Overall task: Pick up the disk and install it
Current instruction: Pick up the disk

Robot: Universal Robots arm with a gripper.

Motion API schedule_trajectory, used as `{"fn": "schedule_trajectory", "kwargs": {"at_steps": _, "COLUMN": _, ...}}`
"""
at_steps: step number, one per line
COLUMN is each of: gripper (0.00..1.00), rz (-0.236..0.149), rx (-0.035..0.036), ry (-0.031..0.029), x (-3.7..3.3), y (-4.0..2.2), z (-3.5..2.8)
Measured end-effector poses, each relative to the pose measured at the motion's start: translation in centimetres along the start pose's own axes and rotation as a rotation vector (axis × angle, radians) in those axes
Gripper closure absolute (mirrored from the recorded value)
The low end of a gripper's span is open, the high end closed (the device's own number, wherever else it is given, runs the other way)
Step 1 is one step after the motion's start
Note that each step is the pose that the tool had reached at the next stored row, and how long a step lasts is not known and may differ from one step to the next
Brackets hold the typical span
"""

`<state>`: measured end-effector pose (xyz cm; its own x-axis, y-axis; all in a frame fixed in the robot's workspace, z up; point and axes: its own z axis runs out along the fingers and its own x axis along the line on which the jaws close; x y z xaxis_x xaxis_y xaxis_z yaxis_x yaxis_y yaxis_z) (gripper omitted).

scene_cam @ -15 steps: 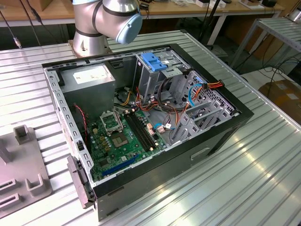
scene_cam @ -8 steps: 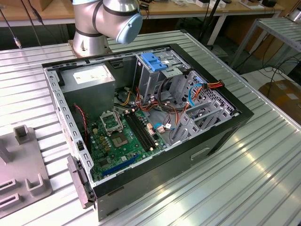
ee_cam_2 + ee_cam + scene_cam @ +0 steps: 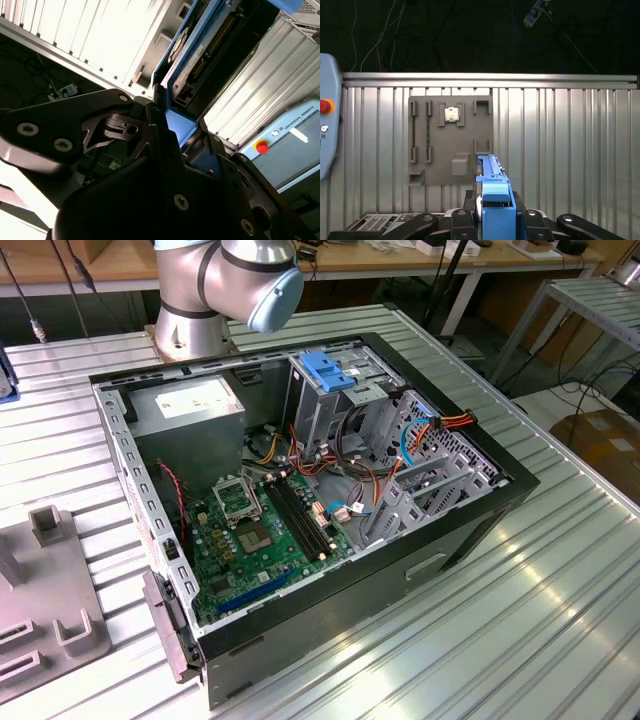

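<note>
The gripper [image 3: 495, 215] was clamped on the disk [image 3: 492, 180], its jaws pressed against both sides of the blue carrier frame. In the first wrist view the disk stood edge-on, raised over the ribbed table [image 3: 570, 150], close beside the grey fixture plate [image 3: 451, 150].

disk [image 3: 495, 202]: smooth plastic frame; table [image 3: 570, 150]: ribbed alu.

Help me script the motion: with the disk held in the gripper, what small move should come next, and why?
Probably carry it toward the computer case. The gripper is shut on the blue frame of the disk, and the first wrist view shows the disk over the grey fixture plate rather than at the drive cage seen in the exterior view.
</note>
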<state>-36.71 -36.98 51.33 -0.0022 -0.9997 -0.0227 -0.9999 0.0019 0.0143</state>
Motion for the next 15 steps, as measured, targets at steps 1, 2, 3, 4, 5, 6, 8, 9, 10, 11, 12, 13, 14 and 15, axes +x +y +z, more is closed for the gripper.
{"fn": "schedule_trajectory", "kwargs": {"at_steps": 1, "gripper": 0.63, "rz": 0.0, "rx": 0.0, "ry": 0.0, "x": 0.0, "y": -0.18, "z": 0.0}}
{"fn": "schedule_trajectory", "kwargs": {"at_steps": 2, "gripper": 0.63, "rz": 0.0, "rx": 0.0, "ry": 0.0, "x": 0.0, "y": -0.31, "z": -0.01}}
{"fn": "schedule_trajectory", "kwargs": {"at_steps": 3, "gripper": 0.63, "rz": 0.0, "rx": 0.0, "ry": 0.0, "x": 0.0, "y": -0.5, "z": -0.01}}
{"fn": "schedule_trajectory", "kwargs": {"at_steps": 4, "gripper": 0.63, "rz": 0.0, "rx": 0.0, "ry": 0.0, "x": 0.0, "y": -0.64, "z": -0.01}}
{"fn": "schedule_trajectory", "kwargs": {"at_steps": 5, "gripper": 0.63, "rz": 0.0, "rx": 0.0, "ry": 0.0, "x": 0.0, "y": -0.81, "z": -0.01}}
{"fn": "schedule_trajectory", "kwargs": {"at_steps": 6, "gripper": 0.63, "rz": 0.0, "rx": 0.0, "ry": 0.0, "x": 0.0, "y": -0.95, "z": -0.01}}
{"fn": "schedule_trajectory", "kwargs": {"at_steps": 8, "gripper": 0.63, "rz": 0.0, "rx": -0.0001, "ry": 0.0, "x": 0.0, "y": -1.26, "z": -0.02}}
{"fn": "schedule_trajectory", "kwargs": {"at_steps": 9, "gripper": 0.63, "rz": 0.0, "rx": -0.0001, "ry": 0.0, "x": 0.0, "y": -1.43, "z": -0.02}}
{"fn": "schedule_trajectory", "kwargs": {"at_steps": 10, "gripper": 0.63, "rz": 0.0, "rx": -0.0001, "ry": 0.0001, "x": 0.0, "y": -1.59, "z": -0.02}}
{"fn": "schedule_trajectory", "kwargs": {"at_steps": 11, "gripper": 0.63, "rz": 0.0, "rx": -0.0001, "ry": 0.0, "x": 0.0, "y": -1.73, "z": -0.02}}
{"fn": "schedule_trajectory", "kwargs": {"at_steps": 12, "gripper": 0.63, "rz": 0.0, "rx": 0.0, "ry": 0.0, "x": 0.0, "y": -1.87, "z": -0.02}}
{"fn": "schedule_trajectory", "kwargs": {"at_steps": 13, "gripper": 0.63, "rz": 0.0, "rx": 0.0, "ry": 0.0, "x": -0.01, "y": -2.01, "z": -0.02}}
{"fn": "schedule_trajectory", "kwargs": {"at_steps": 14, "gripper": 0.63, "rz": 0.0, "rx": 0.0, "ry": 0.0, "x": 0.0, "y": -2.16, "z": -0.03}}
{"fn": "schedule_trajectory", "kwargs": {"at_steps": 15, "gripper": 0.63, "rz": 0.0, "rx": 0.0, "ry": 0.0, "x": 0.0, "y": -2.31, "z": -0.03}}
